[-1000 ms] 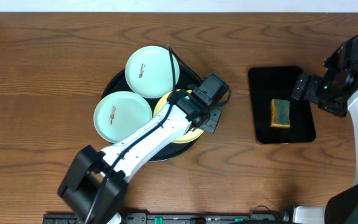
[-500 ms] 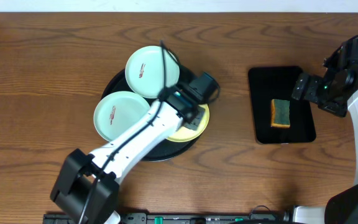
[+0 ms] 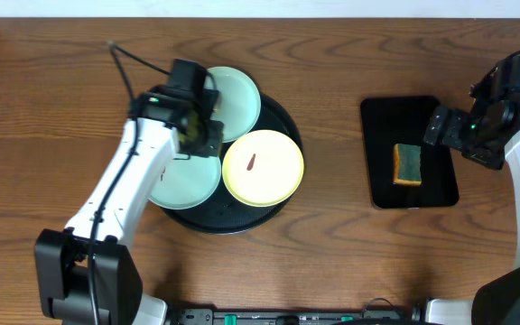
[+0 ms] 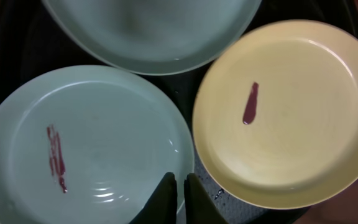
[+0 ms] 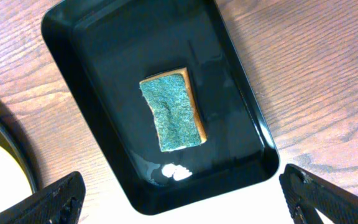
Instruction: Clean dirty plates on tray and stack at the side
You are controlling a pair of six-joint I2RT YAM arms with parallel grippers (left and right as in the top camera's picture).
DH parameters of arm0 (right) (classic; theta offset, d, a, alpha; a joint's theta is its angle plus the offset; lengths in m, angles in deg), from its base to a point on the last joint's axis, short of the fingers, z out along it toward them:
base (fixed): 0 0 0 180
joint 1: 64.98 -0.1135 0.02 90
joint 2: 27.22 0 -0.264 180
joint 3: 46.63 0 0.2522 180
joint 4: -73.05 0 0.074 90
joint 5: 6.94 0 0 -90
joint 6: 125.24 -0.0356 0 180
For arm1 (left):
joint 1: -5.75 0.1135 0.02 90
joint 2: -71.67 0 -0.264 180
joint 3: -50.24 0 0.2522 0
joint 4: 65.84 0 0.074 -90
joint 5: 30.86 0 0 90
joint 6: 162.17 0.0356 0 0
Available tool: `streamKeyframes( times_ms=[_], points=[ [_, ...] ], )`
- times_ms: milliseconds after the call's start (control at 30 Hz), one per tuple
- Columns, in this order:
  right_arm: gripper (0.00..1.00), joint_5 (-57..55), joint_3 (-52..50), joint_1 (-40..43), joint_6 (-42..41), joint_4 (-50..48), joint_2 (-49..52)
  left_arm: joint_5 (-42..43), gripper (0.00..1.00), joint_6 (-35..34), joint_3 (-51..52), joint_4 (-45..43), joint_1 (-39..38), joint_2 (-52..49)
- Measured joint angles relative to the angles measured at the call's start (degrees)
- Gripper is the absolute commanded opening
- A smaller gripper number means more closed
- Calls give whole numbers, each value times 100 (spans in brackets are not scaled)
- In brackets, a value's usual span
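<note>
Since a second ago the left gripper has swung off the tray's right side, where it covered the yellow plate, over to the upper left, so that plate now lies fully in view. All three plates sit on the round black tray. The yellow one is on its right half, with a short reddish smear near its middle. The lower mint plate is on the tray's left side, marked with a longer red streak, and its rim meets or nearly meets the yellow plate's. The upper mint plate is at the tray's far edge and partly hidden under the left gripper. In the wrist view that gripper's two dark fingers are drawn close together with only a sliver between them, poised over the lower mint plate's rim beside the yellow plate; nothing is visibly held. Well to the right of the tray, on the wooden table, lies a small rectangular tray with a green-topped sponge flat in its middle. The right gripper hovers above it, fingers spread wide and empty.
</note>
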Motion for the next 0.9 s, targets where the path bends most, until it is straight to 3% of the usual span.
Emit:
streamKeyframes(
  times_ms=[167,500,900],
  points=[
    [99,0,0,0,0,0,0,297,7,-22,0,2,192,0],
    [99,0,0,0,0,0,0,426,8,-1169,0,9,195,0],
    [99,0,0,0,0,-2,0,-448,7,-1727,0,11,-262,-2]
  ],
)
